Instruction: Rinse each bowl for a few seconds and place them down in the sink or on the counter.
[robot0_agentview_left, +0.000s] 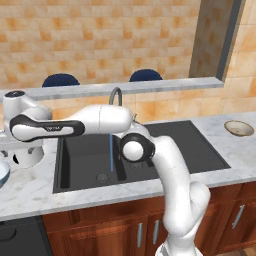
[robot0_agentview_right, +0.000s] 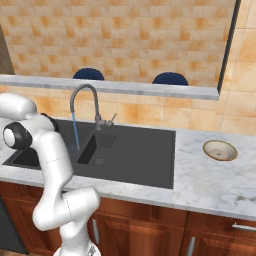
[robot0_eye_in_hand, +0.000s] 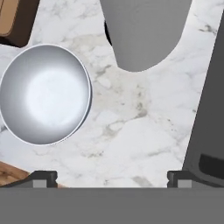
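the gripper (robot0_eye_in_hand: 111, 179) had its two dark fingertips (robot0_eye_in_hand: 43, 178) set wide apart with nothing between them, released over bare counter (robot0_eye_in_hand: 131, 131). in the hand view the blue bowl (robot0_eye_in_hand: 43, 94) lay on the marbled stone just beside the fingertip on that side, its white inside facing the camera, apart from both tips and not touched by them. taking the sink (robot0_agentview_left: 90, 160) as the landmark, the same bowl sat on the counter beyond the sink's large-basin end, showing as a pale rim at the very edge of the left base view (robot0_agentview_left: 2, 172), near the hand, which reached out over that stretch of worktop. a thin blue stream of water (robot0_agentview_left: 110, 152) fell from the grey gooseneck tap (robot0_agentview_left: 115, 95) into the large basin, near its drain. the tan bowl (robot0_agentview_left: 239, 128) stood upright on the counter well past the sink's other end, on the small-basin side, well apart from the arm; the right base view showed it (robot0_agentview_right: 220, 150) with its brown rim and pale inside. behind the sink, above the tap, a grey ledge (robot0_agentview_left: 130, 87) ran along the orange tiled wall, and two dark blue chair tops (robot0_agentview_left: 60, 80) showed over it. below the sink's front edge were brown wooden cabinet doors (robot0_agentview_left: 100, 230) with metal handles.
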